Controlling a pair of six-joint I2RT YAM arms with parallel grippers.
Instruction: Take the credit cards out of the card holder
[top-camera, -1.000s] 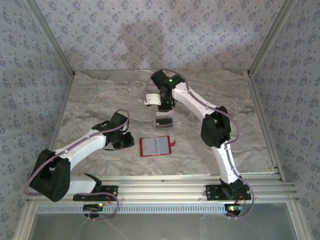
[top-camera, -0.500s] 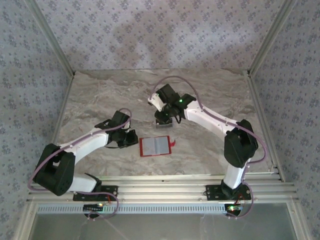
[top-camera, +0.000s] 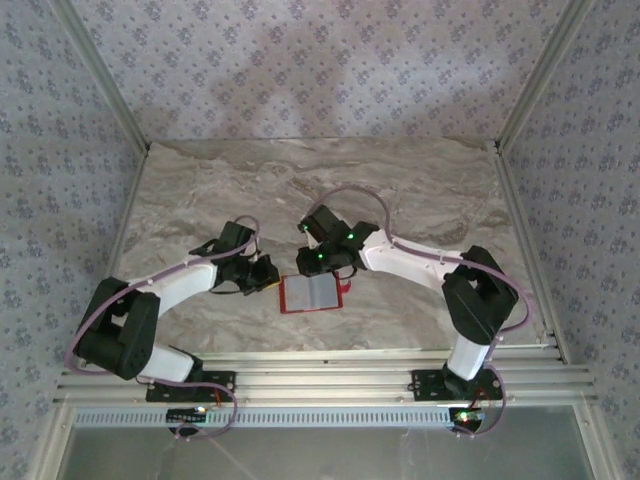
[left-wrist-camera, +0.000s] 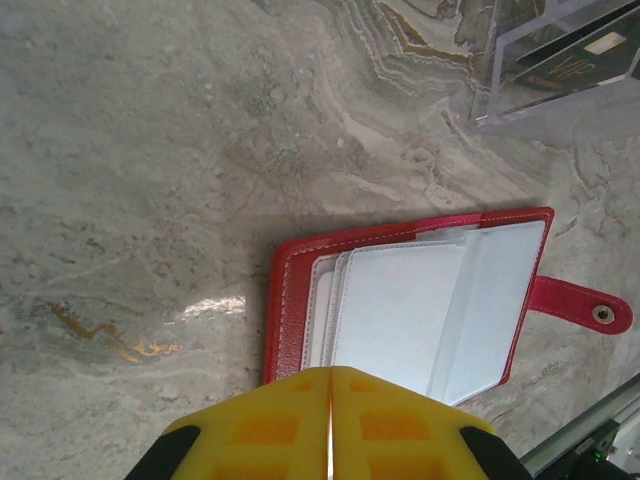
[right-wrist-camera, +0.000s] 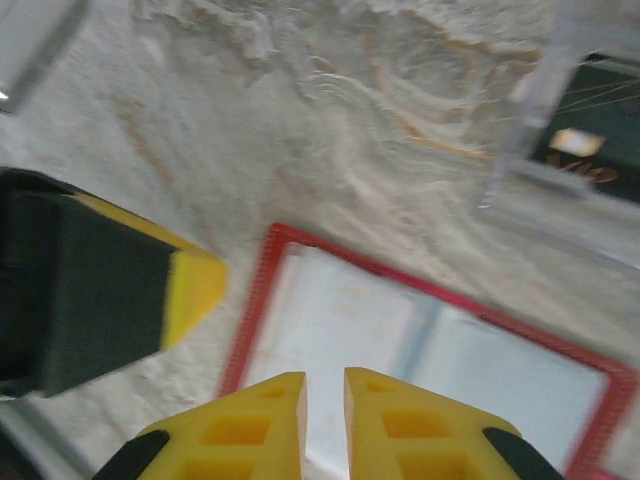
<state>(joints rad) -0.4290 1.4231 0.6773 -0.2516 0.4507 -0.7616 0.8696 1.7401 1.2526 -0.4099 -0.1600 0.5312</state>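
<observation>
Jaws of left gripper (left-wrist-camera: 330, 385) shut; marble table (top-camera: 200, 190); floral walls (top-camera: 300, 70).

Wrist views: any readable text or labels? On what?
"VIP": faint slanted print on the dark card standing in the clear stand, left wrist view.
Pale patch above it on the same card: too small to read.
Gold print on that card in the right wrist view: too blurred to read.
Card holder: no text visible on its cover or pockets.
</observation>
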